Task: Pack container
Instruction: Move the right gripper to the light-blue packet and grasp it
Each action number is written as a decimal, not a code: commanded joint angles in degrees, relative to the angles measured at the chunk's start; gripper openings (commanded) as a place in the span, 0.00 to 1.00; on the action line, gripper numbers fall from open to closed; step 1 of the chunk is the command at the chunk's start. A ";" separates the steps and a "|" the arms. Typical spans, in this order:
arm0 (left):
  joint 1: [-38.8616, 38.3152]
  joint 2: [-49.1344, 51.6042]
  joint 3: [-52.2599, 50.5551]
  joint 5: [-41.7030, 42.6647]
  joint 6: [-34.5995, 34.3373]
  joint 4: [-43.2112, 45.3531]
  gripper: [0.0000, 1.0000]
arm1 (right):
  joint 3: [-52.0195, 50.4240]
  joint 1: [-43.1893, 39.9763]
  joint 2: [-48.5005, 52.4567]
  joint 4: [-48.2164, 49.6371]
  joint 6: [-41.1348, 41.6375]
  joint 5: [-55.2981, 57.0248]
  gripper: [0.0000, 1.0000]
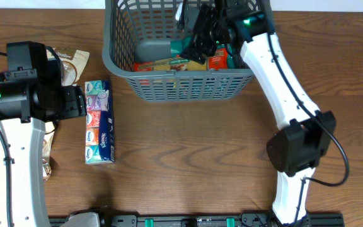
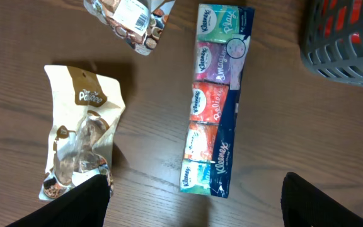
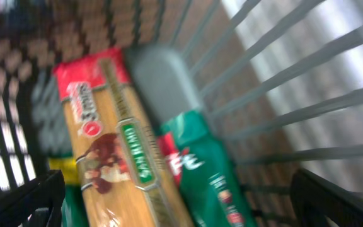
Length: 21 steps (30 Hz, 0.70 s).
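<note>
The container [image 1: 181, 88] is a dark grey slotted basket at the top centre, holding several packs, including a yellow and red pack [image 1: 162, 64] and a green pack [image 3: 210, 170]. My right gripper [image 1: 197, 38] is inside the basket above the packs, open and empty; its view is blurred. My left gripper [image 2: 194, 211] is open and empty above the table, near a long tissue multipack [image 2: 216, 101], which also shows in the overhead view [image 1: 99, 121].
A white and brown snack pouch [image 2: 80, 132] lies left of the tissue pack. Another snack bag [image 2: 131, 19] lies beyond it. The basket's corner [image 2: 348, 38] shows at the upper right of the left wrist view.
</note>
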 commanded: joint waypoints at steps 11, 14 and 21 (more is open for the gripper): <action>0.24 0.02 0.15 -0.04 0.74 -0.20 0.77 | 17.40 -13.79 -17.92 -25.24 18.99 -1.70 0.99; 0.24 0.02 0.15 -0.04 0.74 -0.15 0.77 | 17.75 -20.04 -21.33 -35.52 20.57 -1.57 0.99; 0.24 0.02 0.15 -0.02 -0.35 -0.17 0.77 | 15.13 -25.35 -25.49 -48.04 21.18 5.03 0.99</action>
